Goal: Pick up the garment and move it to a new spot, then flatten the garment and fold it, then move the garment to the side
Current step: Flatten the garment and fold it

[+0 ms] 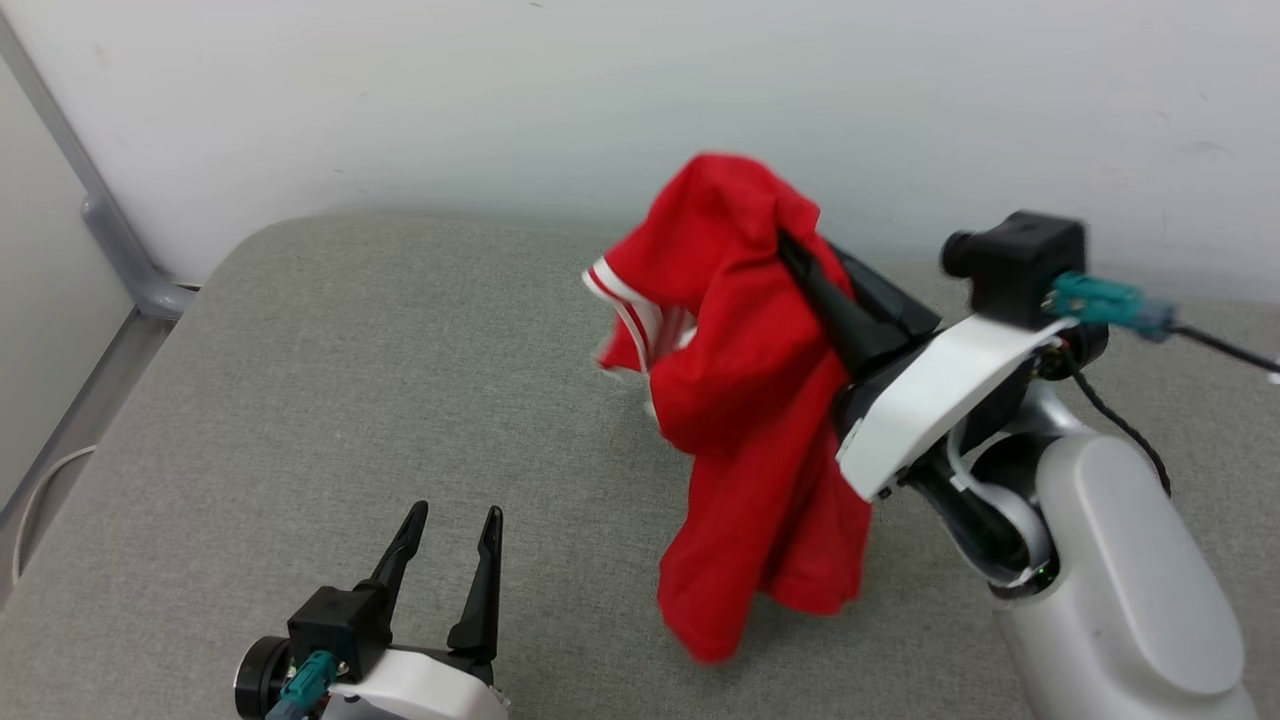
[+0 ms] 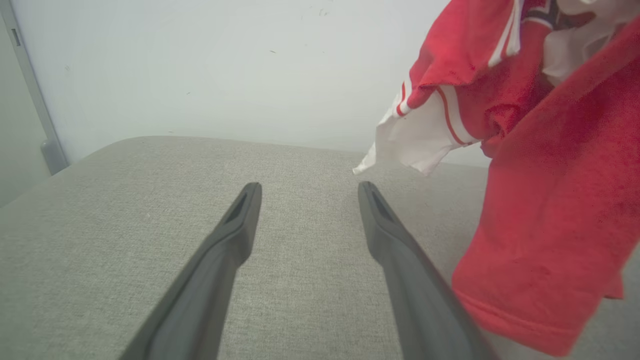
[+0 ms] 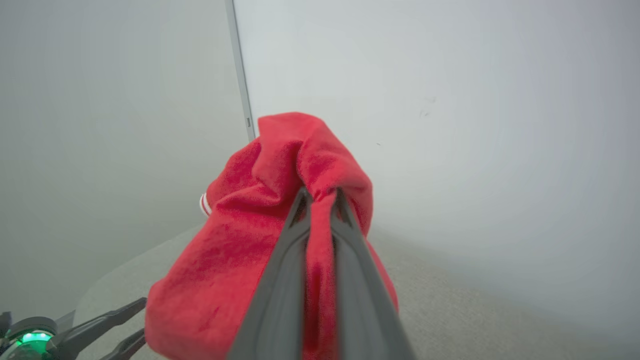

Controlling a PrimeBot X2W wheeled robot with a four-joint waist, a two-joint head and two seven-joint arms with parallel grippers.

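Grey woven cloth covers the table [image 1: 300, 400]. Low over it, the left claw [image 1: 455, 510] has both dark fingers spread wide and holds nothing. Beyond that claw and to its right, the red jersey shirt with white, red-striped sleeves [image 1: 740, 400] hangs bunched, a fold pinched tight in the closed right claw [image 3: 321, 197]. Farther back stands a white wall [image 1: 500, 100].

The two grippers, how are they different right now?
The left gripper has its fingers wide apart; the right gripper has them pinched shut. The left gripper holds nothing; the right gripper holds the red garment, which hangs down. The left gripper sits low over the grey surface; the right gripper is up higher. Both have two long dark fingers.
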